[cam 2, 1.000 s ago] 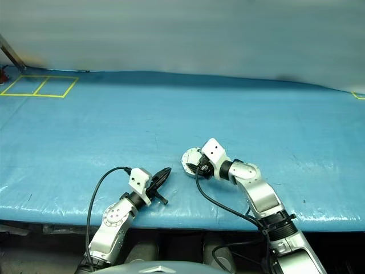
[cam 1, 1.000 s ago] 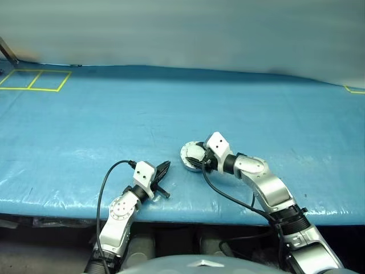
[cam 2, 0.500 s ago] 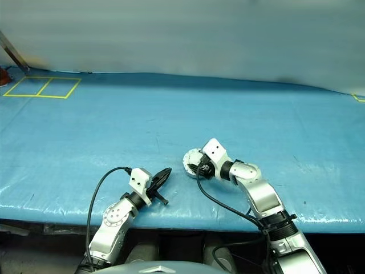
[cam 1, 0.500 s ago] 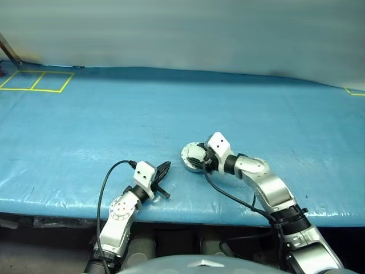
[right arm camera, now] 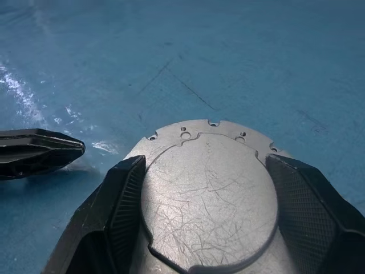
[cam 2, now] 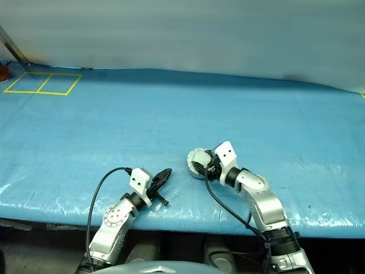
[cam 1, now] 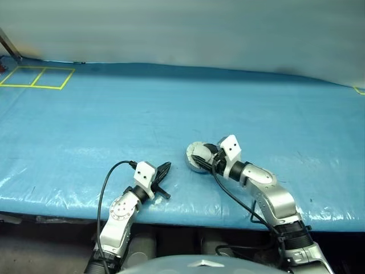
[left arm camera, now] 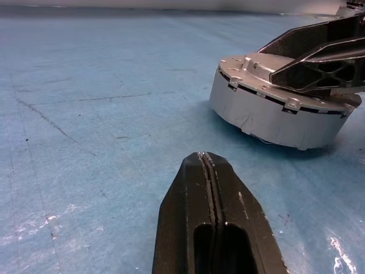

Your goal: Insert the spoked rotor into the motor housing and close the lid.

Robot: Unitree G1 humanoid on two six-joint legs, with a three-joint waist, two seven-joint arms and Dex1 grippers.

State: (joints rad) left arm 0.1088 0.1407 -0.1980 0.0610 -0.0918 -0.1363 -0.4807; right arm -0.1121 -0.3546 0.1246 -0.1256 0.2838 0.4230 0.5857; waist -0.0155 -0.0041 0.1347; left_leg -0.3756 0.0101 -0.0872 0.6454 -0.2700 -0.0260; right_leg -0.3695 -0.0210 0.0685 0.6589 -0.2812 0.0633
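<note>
A wide table covered in a blue plastic sheet (cam 1: 171, 108), seen from the robot's head looking forward and down. Yellow tape squares (cam 1: 35, 77) mark the sheet at the far left corner.

Near the front edge, a little right of centre, sits the motor housing (cam 1: 197, 156), a round silver-grey metal drum resting flat on the sheet. Its lid (right arm camera: 208, 188) is down on top, plain scratched outer face upward, with small holes along the rim. The spoked rotor cannot be made out, possibly because it is shut inside.

The right gripper (right arm camera: 208, 220) reaches in from the right and straddles the housing. Its two black fingers (right arm camera: 117, 200) stand wide apart, one on each side of the lid and close against its edge; whether they actually press on it is hard to judge.

The left gripper (cam 1: 162, 172) rests low over the sheet just left of the housing, well short of touching it, pointing toward it. Its fingers are pressed fully together and hold nothing. A black cable (cam 1: 105, 182) loops along the left arm
</note>
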